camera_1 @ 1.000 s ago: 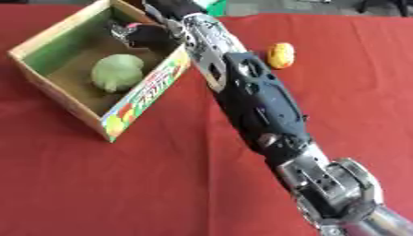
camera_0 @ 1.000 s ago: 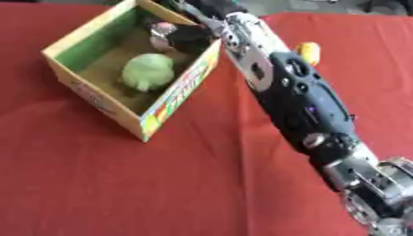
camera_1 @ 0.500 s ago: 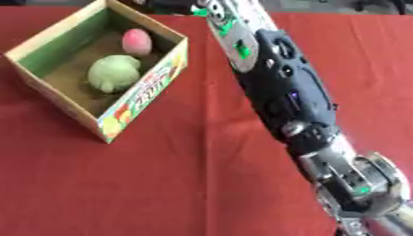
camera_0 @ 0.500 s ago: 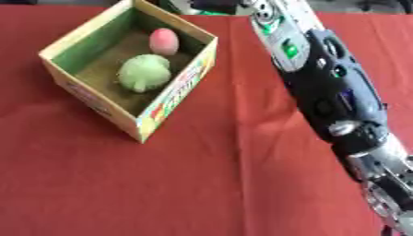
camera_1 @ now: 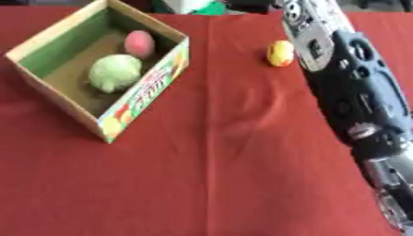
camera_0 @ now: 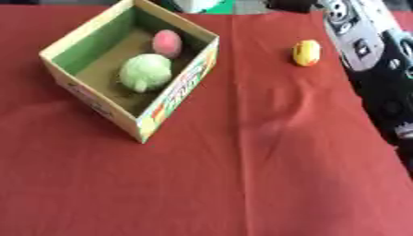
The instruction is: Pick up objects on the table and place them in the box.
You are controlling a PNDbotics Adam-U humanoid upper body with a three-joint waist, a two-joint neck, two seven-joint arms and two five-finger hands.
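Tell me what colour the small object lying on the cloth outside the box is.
The small object is yellow with an orange-red patch, clearest in the right eye view.

On the table (camera_0: 242,175) before us, the box (camera_0: 174,94) sits at the far left, turned askew so one corner points toward us. Inside it we see two things: a round vegetable (camera_0: 145,72) near the middle, and a smaller fruit (camera_0: 167,42) just behind it, toward the box's far corner. Well to the right of the box, out on the table at the far side, lies a small fruit (camera_0: 306,52) on its own. Our right arm (camera_1: 355,97) runs along the right edge from near to far, passing just right of that fruit.
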